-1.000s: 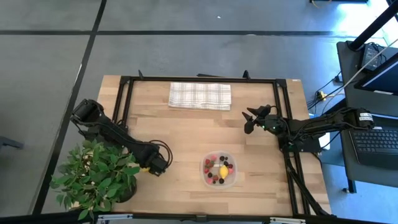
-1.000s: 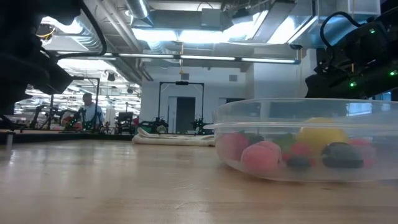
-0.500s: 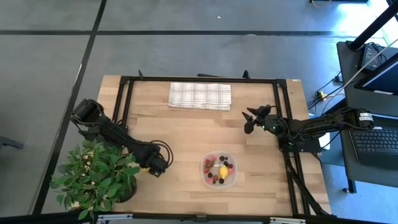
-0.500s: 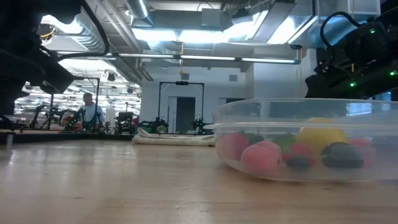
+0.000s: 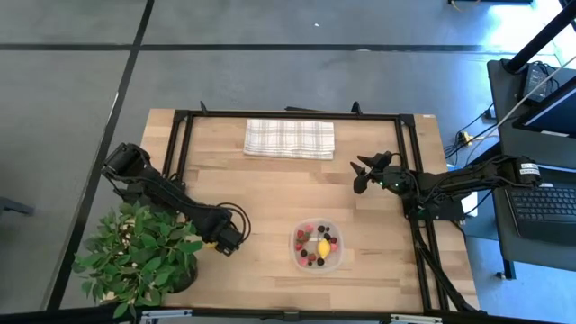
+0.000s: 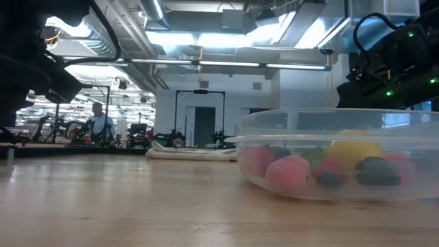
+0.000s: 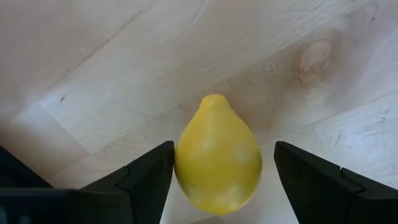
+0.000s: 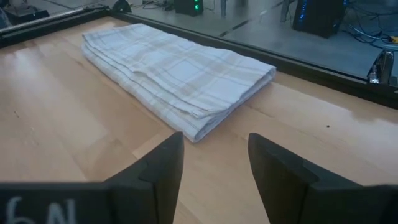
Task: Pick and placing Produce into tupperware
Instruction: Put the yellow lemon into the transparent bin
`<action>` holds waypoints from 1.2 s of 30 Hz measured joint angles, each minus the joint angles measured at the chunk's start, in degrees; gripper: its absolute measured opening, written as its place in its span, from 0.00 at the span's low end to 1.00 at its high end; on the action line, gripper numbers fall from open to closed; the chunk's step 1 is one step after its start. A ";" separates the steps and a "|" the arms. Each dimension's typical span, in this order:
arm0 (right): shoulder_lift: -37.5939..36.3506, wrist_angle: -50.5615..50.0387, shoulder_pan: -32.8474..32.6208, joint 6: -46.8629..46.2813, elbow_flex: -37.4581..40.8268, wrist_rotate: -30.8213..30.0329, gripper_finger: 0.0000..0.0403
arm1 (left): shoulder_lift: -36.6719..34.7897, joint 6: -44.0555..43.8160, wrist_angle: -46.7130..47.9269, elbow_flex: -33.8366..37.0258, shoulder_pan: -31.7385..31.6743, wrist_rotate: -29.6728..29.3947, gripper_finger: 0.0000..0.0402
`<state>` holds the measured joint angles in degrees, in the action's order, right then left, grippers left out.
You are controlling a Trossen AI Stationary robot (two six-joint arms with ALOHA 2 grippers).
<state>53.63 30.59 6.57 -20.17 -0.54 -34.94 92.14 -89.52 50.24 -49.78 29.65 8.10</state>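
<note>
A yellow lemon-like fruit (image 7: 217, 158) lies on the bare wood, its pointed end toward the far side of the wrist picture. My left gripper (image 7: 224, 155) (image 5: 225, 241) points down over it, open, one finger on each side, close to the potted plant. The clear tupperware (image 5: 317, 247) (image 6: 336, 158) stands at the near middle. It holds red and dark berries and another yellow fruit (image 5: 322, 247). My right gripper (image 5: 364, 171) (image 8: 214, 158) waits open at the right, with nothing between its fingers. My left gripper has one finger (image 7: 152, 171) right against the fruit's side; whether it touches, I cannot tell. The other finger (image 7: 305, 171) stands apart from the fruit, with a strip of table showing between them. The fingers come from above.
A leafy potted plant (image 5: 135, 256) stands at the near left corner, beside my left arm. A folded checked cloth (image 5: 289, 138) (image 8: 180, 74) lies at the far middle. A black frame (image 5: 180, 135) runs along the table's edges. A person (image 6: 101, 125) shows far off in the room.
</note>
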 joint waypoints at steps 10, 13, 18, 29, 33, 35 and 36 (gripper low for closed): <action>-0.01 -0.02 0.00 0.94 0.00 0.00 0.45 | 0.56 -0.33 0.23 0.00 0.00 -0.02 0.59; 0.00 -0.02 0.02 0.94 0.00 0.00 0.45 | 1.41 -0.31 0.25 0.00 0.00 0.32 0.55; 0.00 0.00 0.01 0.94 0.00 0.00 0.45 | 1.99 0.27 0.61 -0.09 0.00 0.81 0.51; 0.00 0.66 -0.01 0.90 0.00 0.00 0.45 | 1.99 13.34 0.41 0.00 -4.16 4.62 0.51; -0.02 1.61 0.00 0.86 -0.02 0.00 0.45 | 1.99 21.30 -0.28 0.02 -8.26 7.09 0.51; -0.01 1.70 0.01 0.83 -0.02 0.00 0.45 | 1.99 25.12 -1.47 0.01 -10.21 6.82 0.51; -0.02 1.70 -0.01 0.83 -0.02 0.02 0.45 | 1.99 27.06 -2.41 0.00 -11.10 6.19 0.51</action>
<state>53.60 32.29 6.57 -19.33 -0.56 -34.92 94.13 -62.46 47.83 -49.78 18.55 14.28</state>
